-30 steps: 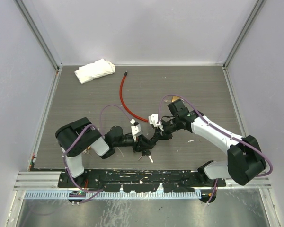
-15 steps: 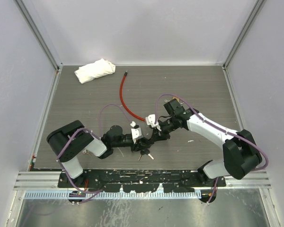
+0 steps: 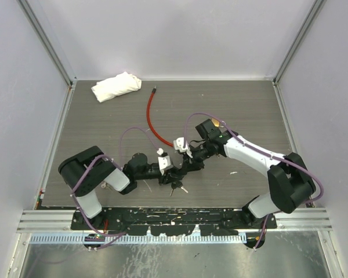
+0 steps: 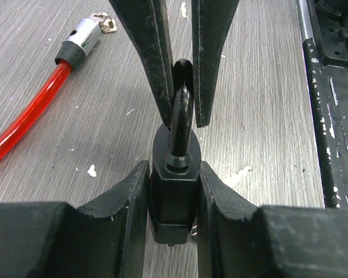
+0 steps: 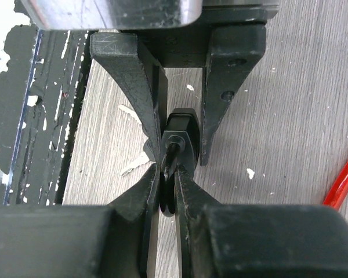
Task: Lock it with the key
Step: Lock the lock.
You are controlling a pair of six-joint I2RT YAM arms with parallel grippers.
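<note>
Black padlock body clamped in left end effector, shackle pinched by right end effector.

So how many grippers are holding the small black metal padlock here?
2. The left gripper clamps the black padlock by its body; the right gripper pinches its shackle.

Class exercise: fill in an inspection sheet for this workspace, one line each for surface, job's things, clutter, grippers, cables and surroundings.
Surface: grey wood-grain table, a few small white flecks.
Job's things: black padlock held between both grippers; keys just below it; whether one sits in the lock cannot be told.
Clutter: white cloth in the far left corner; red cable with a metal end, lying loose.
Grippers: left gripper shut on the padlock body; right gripper shut on its shackle.
Cables: purple cables loop along both arms.
Surroundings: white walls, metal frame posts.
</note>
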